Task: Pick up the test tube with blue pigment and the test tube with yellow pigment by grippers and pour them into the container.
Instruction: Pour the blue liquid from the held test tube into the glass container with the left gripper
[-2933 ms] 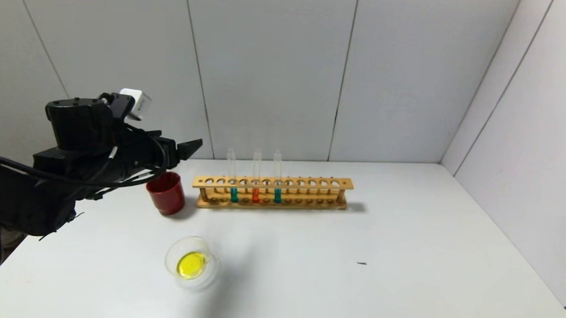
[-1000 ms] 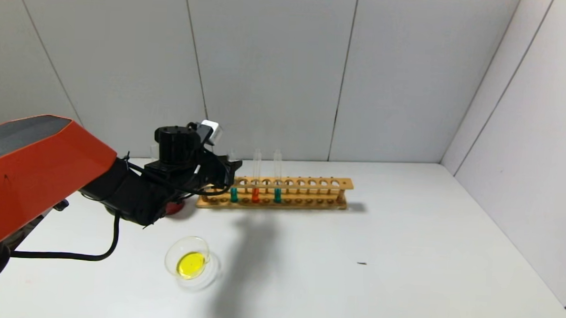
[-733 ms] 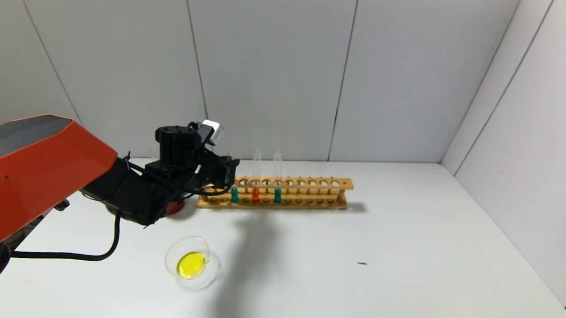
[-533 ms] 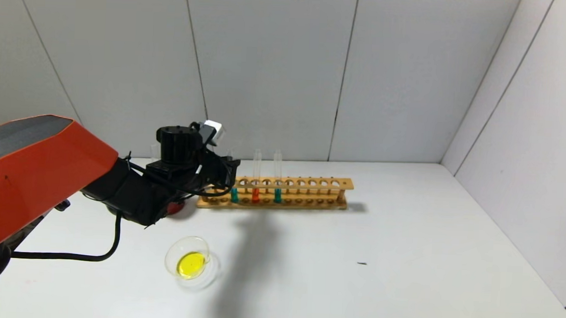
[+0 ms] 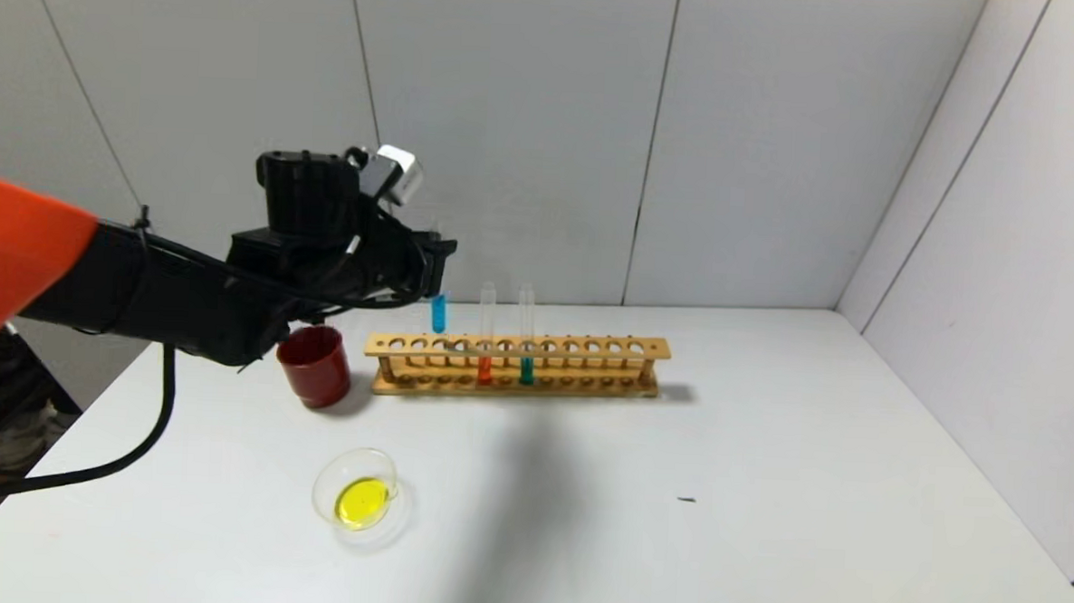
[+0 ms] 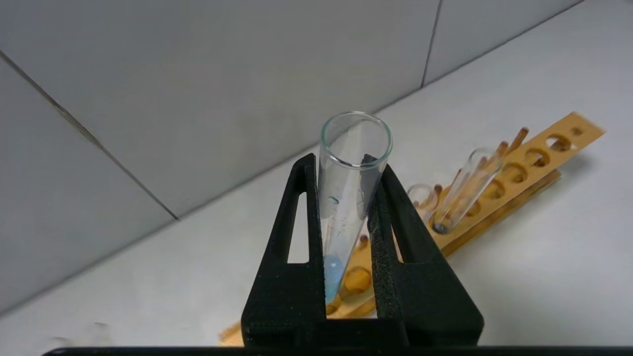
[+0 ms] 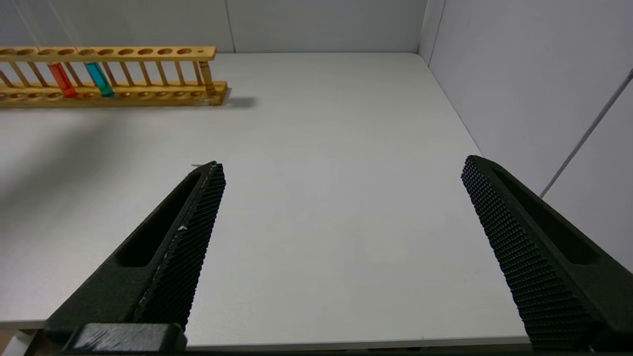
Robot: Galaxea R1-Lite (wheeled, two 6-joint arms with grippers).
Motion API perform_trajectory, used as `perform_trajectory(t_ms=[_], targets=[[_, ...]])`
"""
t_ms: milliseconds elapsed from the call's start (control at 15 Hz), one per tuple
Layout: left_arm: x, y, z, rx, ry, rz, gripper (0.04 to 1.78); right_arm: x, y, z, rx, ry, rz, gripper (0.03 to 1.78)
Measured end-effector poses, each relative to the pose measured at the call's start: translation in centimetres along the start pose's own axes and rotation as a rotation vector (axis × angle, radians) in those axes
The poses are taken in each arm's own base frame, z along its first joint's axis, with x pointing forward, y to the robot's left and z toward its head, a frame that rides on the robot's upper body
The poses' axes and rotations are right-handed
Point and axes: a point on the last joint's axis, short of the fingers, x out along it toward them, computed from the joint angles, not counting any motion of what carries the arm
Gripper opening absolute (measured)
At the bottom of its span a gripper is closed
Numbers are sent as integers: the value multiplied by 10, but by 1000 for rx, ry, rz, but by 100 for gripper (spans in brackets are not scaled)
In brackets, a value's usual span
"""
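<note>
My left gripper (image 5: 436,270) is shut on the test tube with blue pigment (image 5: 438,313) and holds it upright, lifted clear above the left end of the wooden rack (image 5: 589,347). The left wrist view shows the tube (image 6: 346,198) pinched between the two fingers of that gripper (image 6: 343,170), blue liquid at its bottom. The container (image 5: 361,498), a clear glass dish with yellow liquid in it, sits on the table in front of the rack. No tube with yellow pigment is in view. My right gripper (image 7: 341,168) is open and empty over the table's near right part.
An orange-liquid tube (image 5: 486,354) and a second teal tube (image 5: 527,351) stand in the rack. A dark red cup (image 5: 315,365) stands left of the rack, under my left arm. Grey wall panels close the back and right sides.
My left gripper closed on the leftmost teal-blue tube in the rack and has lifted it straight up out of its hole. The right arm has not moved.
</note>
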Motion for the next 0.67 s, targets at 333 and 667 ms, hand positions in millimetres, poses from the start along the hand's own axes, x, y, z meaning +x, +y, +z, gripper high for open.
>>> perform_trajectory(t_ms=[333, 667], targets=[[-52, -4, 56, 95, -60, -4, 31, 0, 0, 0, 0, 0, 0, 175], [-99, -10, 23, 296, 29, -126, 31, 0, 0, 0, 0, 0, 0, 175]])
